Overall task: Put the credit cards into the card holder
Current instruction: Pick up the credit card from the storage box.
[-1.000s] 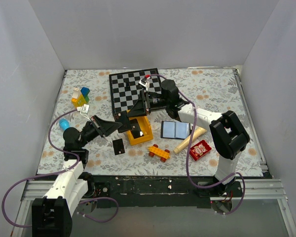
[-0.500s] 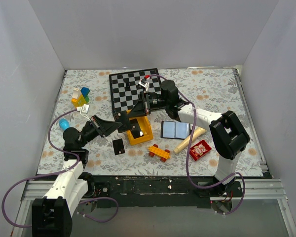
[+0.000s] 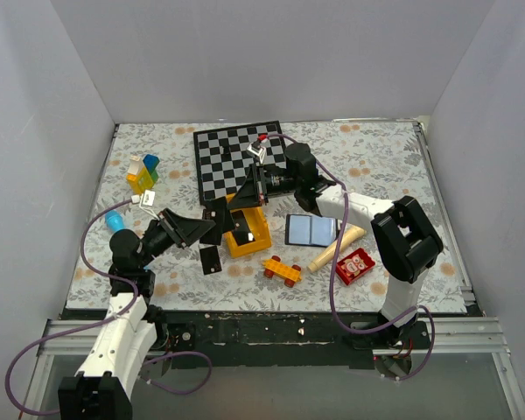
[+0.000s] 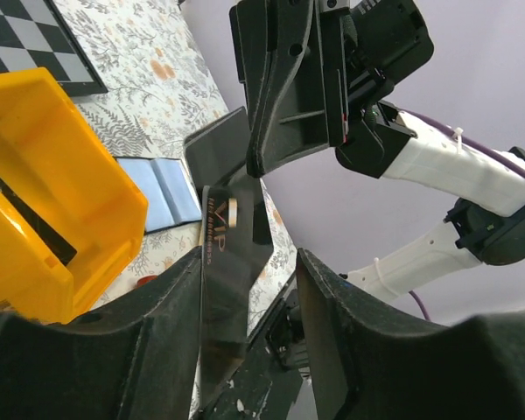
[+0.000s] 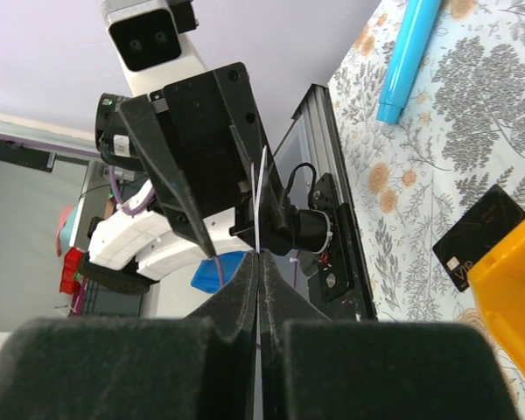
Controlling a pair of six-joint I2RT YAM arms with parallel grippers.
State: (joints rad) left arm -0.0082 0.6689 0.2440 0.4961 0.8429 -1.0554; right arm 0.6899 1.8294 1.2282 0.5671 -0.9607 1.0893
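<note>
Top view: looks like a mid-air handover is being done here. A card point(image 3: 217, 213) is being pinched by the right pincer point(image 3: 232, 203), and the left pincer point(image 3: 206, 229) is sitting just below and to the left of it with the card's lower end between its fingers. The open holder point(image 3: 311, 229) is lying on the table to the right of both pincers, well apart from them. A second card point(image 3: 210, 259) is lying flat just below the left pincer, beside the yellow bin point(image 3: 261, 234).

Left wrist view: the left pincer point(image 4: 249, 271) is being held spread, with a gap showing on at least one side of the card point(image 4: 232, 227). The card's far edge is being clamped by the right pincer point(image 4: 255, 166). The holder point(image 4: 162, 188) is showing behind the card, blue-grey side up.

Right wrist view: the right pincer point(image 5: 259, 262) is being pressed together on the card point(image 5: 259, 201), which is seen edge-on.

To do this well, probably: the left fingers should be drawn straight back along the card's plane so it isn't being dragged or twisted out of the right grip. Only an edge is being held, so slow moves are advised. Then the card should be lined up flat with a holder pocket before being slid in.
</note>
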